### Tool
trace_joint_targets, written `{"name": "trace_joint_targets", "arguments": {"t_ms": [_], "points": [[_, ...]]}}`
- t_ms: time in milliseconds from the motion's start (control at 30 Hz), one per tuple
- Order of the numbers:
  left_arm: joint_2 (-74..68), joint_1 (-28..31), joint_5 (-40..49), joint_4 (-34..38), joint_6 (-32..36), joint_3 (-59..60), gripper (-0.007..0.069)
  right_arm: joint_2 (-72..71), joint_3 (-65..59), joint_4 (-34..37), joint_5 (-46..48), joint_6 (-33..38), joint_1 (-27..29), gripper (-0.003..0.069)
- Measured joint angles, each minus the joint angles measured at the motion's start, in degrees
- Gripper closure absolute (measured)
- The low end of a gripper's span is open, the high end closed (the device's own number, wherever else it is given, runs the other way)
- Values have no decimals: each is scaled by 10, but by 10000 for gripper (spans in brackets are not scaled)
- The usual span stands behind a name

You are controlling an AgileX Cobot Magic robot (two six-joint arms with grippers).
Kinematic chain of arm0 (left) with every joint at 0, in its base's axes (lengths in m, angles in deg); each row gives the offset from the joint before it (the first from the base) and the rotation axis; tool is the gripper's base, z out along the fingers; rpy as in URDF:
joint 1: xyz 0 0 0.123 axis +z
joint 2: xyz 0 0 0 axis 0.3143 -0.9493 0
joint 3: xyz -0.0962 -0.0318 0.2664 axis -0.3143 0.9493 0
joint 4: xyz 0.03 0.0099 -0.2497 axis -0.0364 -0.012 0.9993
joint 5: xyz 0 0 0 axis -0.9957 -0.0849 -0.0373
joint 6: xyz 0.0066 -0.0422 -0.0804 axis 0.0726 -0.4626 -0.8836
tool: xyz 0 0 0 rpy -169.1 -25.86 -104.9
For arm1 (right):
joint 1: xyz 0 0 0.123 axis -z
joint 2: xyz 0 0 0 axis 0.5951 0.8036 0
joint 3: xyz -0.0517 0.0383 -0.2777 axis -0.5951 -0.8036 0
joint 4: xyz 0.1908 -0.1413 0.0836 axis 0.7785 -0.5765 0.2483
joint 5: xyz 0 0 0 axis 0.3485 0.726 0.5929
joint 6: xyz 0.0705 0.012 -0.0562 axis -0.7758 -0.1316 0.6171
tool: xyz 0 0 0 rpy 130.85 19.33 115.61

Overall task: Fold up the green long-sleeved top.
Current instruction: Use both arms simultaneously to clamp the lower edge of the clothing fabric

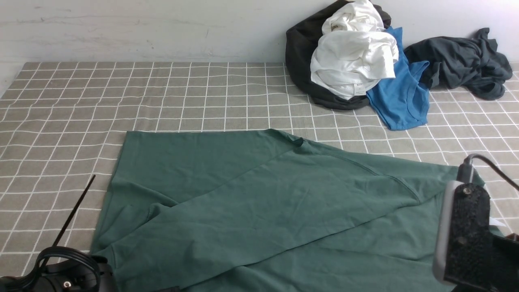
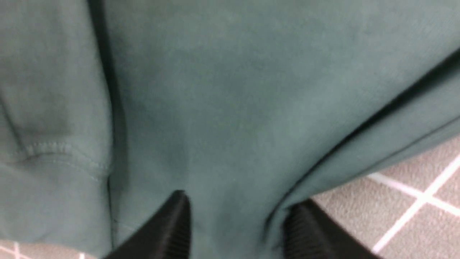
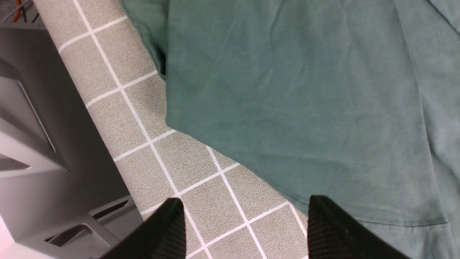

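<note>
The large dark-green cotton top [image 1: 259, 202] lies creased on the near tablecloth, diagonally overlapped, its near edge cut off. The left gripper's [image 2: 233, 230] blurred jaws straddle a fold, grip unclear; the right's [image 3: 248, 230] are spread, empty.

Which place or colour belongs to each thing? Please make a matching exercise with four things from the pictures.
Things
1. green top
2. blue top
3. white garment
4. right pincer

Places or states
A. open, its fingers apart
B. lying on top of a black item
C. spread large across the near part of the checked cloth
D. between the white garment and the dark grey garment

Pairs: 1-C, 2-D, 3-B, 4-A
</note>
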Motion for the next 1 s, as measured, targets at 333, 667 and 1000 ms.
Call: {"name": "trace_joint_targets", "arguments": {"t_ms": [333,667,1000], "points": [[0,0,31,2,0,-27,612,0,0,-15,5,0,0,231],[12,6,158,21,4,-84,608,84,0,-70,13,-32,0,231],[15,55,159,69,7,-85,608,216,-47,-137,-79,-56,32,231]]}}
